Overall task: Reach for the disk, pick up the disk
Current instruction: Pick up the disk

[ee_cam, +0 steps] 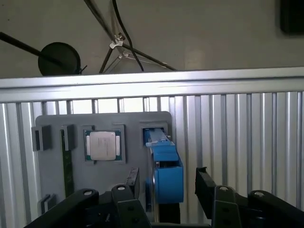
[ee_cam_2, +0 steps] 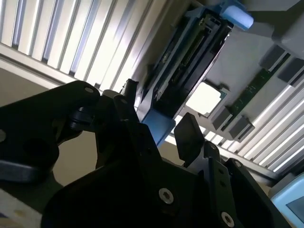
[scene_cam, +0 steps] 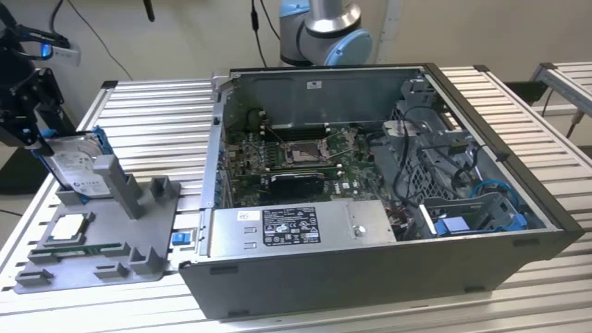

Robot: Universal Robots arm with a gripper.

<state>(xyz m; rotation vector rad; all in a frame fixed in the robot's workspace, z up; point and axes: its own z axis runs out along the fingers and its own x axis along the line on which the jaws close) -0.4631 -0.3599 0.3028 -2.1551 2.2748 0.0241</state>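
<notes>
My gripper [ee_cam: 167, 185] straddled the disk [ee_cam: 165, 164], jaws wide and unclamped; I hung at the exterior view's nine o'clock.

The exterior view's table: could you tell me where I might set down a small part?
Bare slats run from the grey tray to the far edge, and past the computer case on the exterior view's right. The tray is crowded: disk, chip, posts, the gripper at the disk.
</notes>
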